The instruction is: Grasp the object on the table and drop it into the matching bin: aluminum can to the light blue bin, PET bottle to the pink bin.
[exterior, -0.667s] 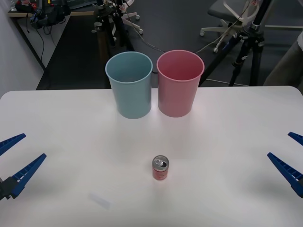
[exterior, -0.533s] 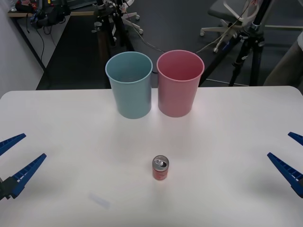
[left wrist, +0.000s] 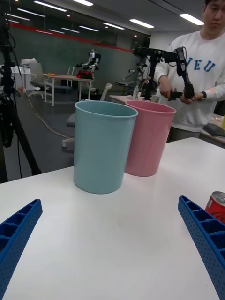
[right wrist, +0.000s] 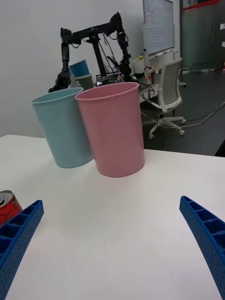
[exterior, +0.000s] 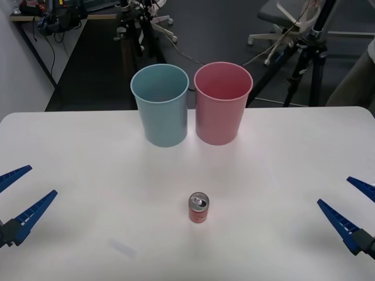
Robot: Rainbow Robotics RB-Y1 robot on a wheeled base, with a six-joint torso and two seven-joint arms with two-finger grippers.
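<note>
A small red aluminum can (exterior: 198, 208) with a silver top stands upright on the white table (exterior: 88, 146), near the front middle. It also peeks in at the right wrist view's edge as the can (right wrist: 8, 205) and in the left wrist view as the can (left wrist: 216, 206). The light blue bin (exterior: 160, 104) and the pink bin (exterior: 222, 102) stand side by side at the back middle. My left gripper (exterior: 19, 198) is open at the far left edge. My right gripper (exterior: 347, 206) is open at the far right edge. Both are well apart from the can.
Beyond the table's far edge stand tripods (exterior: 309, 52), an office chair (exterior: 281, 17) and cables on a dark floor. A faint smudge (exterior: 123, 249) marks the tabletop front left of the can.
My right gripper has shifted a little inward and toward the front of the table. The left gripper, can and bins have not moved.
</note>
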